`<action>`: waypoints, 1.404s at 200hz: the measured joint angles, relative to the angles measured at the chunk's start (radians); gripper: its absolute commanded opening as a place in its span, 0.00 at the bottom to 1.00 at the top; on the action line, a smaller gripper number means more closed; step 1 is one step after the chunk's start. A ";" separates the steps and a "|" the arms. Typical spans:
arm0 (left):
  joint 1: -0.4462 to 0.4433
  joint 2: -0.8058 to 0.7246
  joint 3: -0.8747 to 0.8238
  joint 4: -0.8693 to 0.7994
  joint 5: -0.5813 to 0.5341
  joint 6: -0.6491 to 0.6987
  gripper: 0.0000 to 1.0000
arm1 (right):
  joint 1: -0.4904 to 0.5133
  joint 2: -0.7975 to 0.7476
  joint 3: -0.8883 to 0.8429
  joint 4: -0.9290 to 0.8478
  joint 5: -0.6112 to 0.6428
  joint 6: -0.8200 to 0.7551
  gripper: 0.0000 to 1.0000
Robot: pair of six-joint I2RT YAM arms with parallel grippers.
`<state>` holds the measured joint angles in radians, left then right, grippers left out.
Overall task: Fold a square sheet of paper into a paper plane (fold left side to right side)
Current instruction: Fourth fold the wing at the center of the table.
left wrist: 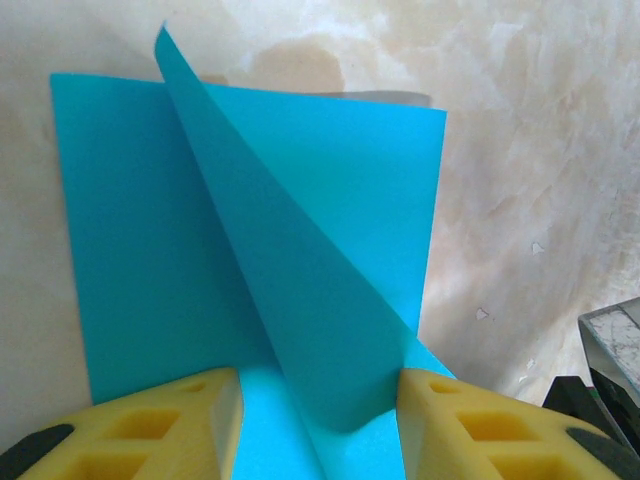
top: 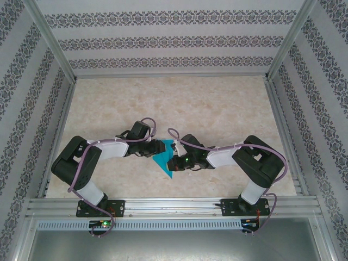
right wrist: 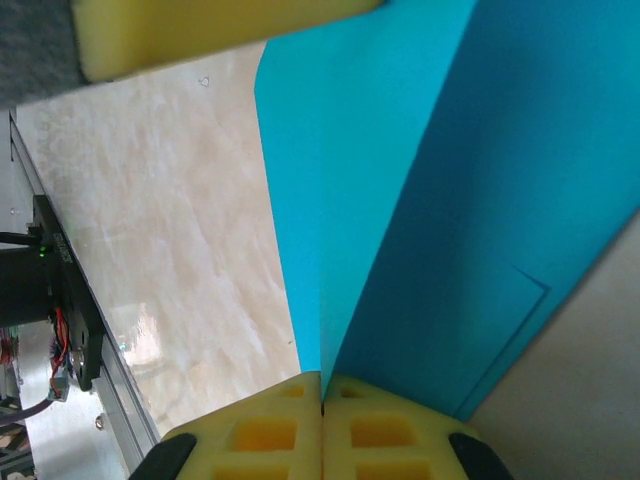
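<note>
Yellow foam of the right tool is pressed together, pinching a raised edge of the square sheet of paper. Left tool is spread, one finger on each side of a flap standing up off the sheet; can't tell if it touches the flap. Sheet sits on the table between the two tools, part flat, part lifted. Judgement: a fold is under way but the flap isn't laid over or creased, and there are no wings yet, but the nose is already pointed, so some folds are done and some are left.
</note>
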<state>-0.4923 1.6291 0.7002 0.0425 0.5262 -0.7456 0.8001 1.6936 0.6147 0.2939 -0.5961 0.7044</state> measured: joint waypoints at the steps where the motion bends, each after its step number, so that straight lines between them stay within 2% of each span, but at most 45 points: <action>1: 0.000 0.000 0.000 0.000 0.000 0.000 0.45 | 0.000 0.000 0.000 0.000 0.000 0.000 0.10; 40: -0.001 0.007 0.006 0.000 -0.001 0.000 0.45 | -0.006 -0.013 -0.005 0.003 -0.005 0.004 0.23; 80: -0.001 0.007 0.006 0.000 -0.002 0.000 0.45 | -0.042 -0.105 -0.031 0.004 -0.012 0.005 0.31; 124: -0.003 0.006 0.006 0.000 -0.007 0.000 0.45 | -0.071 -0.118 -0.035 0.005 -0.003 0.005 0.35; 170: -0.003 0.006 0.006 0.000 -0.007 0.000 0.45 | -0.069 -0.043 0.016 0.006 0.004 0.005 0.35; 197: -0.003 0.006 0.006 0.000 -0.007 0.000 0.45 | -0.063 -0.015 0.032 0.008 0.008 0.005 0.32; 251: -0.003 0.006 0.007 0.000 -0.007 0.000 0.45 | -0.063 -0.003 0.032 0.009 0.019 0.007 0.07; 281: -0.003 0.006 0.007 -0.001 -0.007 0.000 0.45 | -0.063 -0.003 0.032 0.003 0.027 0.005 0.02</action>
<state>-0.4957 1.6356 0.7071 0.0418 0.5190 -0.7452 0.7372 1.6905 0.6464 0.2966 -0.5694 0.7094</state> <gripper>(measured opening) 0.447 0.039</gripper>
